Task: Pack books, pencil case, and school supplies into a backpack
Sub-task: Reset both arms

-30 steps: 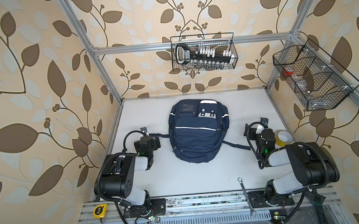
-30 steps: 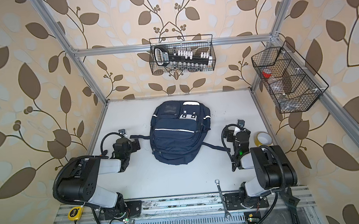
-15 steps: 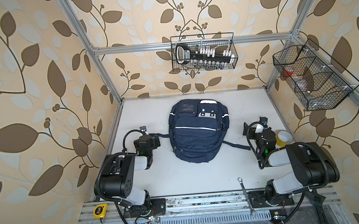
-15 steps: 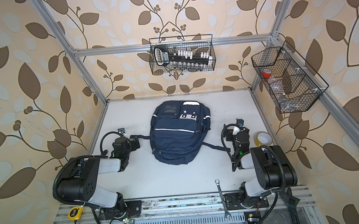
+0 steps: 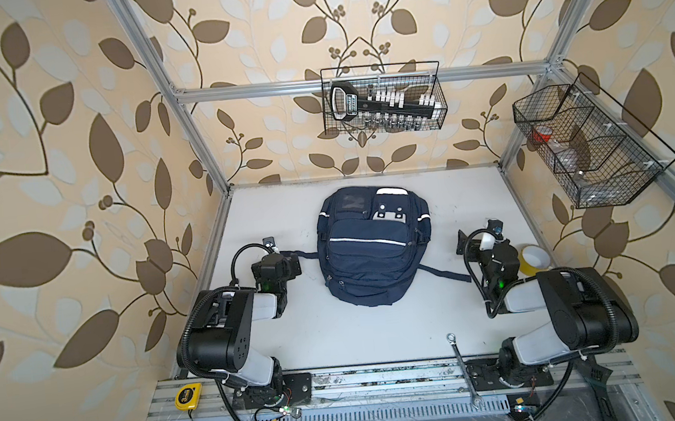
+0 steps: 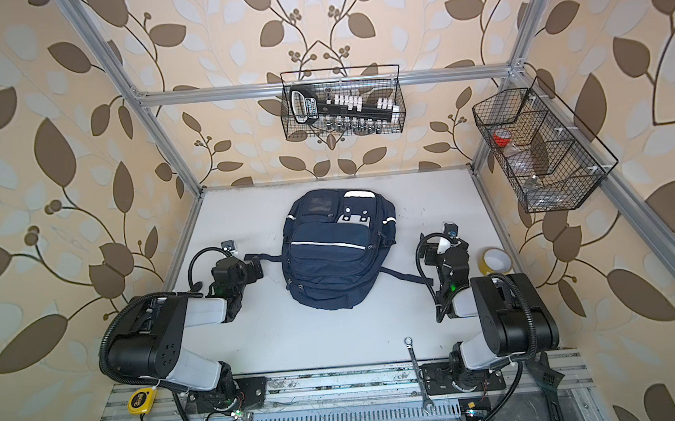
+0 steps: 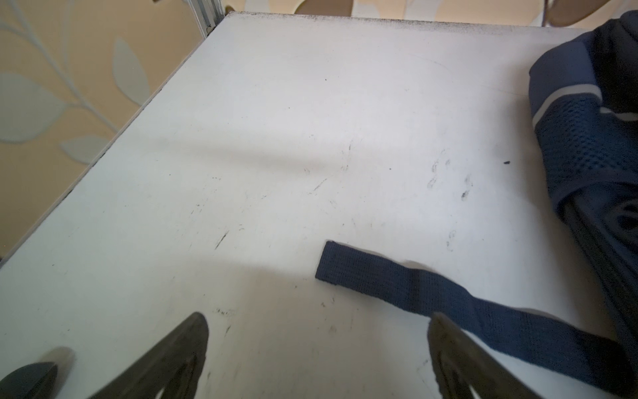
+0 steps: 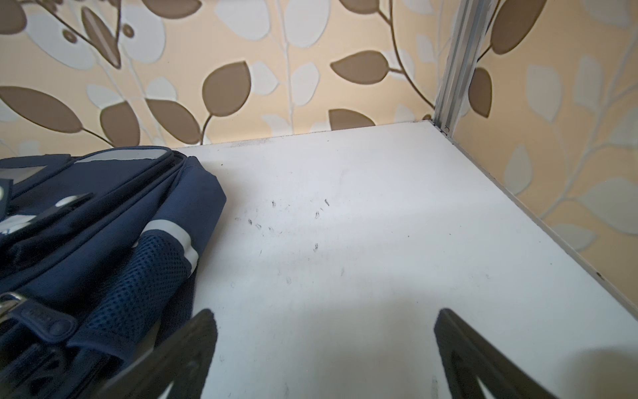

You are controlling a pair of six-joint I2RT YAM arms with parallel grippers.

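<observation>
The navy backpack [image 5: 372, 250] [image 6: 337, 249] lies flat in the middle of the white table, front pockets up and zipped. My left gripper [image 5: 286, 262] [image 6: 254, 266] rests low just left of it, open and empty. In the left wrist view, the left gripper [image 7: 317, 321] has a backpack strap [image 7: 431, 293] lying by one fingertip. My right gripper [image 5: 467, 246] [image 6: 429, 253] [image 8: 326, 316] sits low to the right of the backpack, open over bare table, with the backpack's mesh side pocket [image 8: 138, 293] beside one finger. The books, pencil case and school supplies are hidden.
A yellow tape roll [image 5: 534, 259] lies beside the right arm. A wrench [image 5: 462, 365] and a yellow tape measure [image 5: 187, 396] sit at the front rail. One wire basket [image 5: 383, 105] hangs on the back wall, another wire basket [image 5: 589, 152] on the right wall.
</observation>
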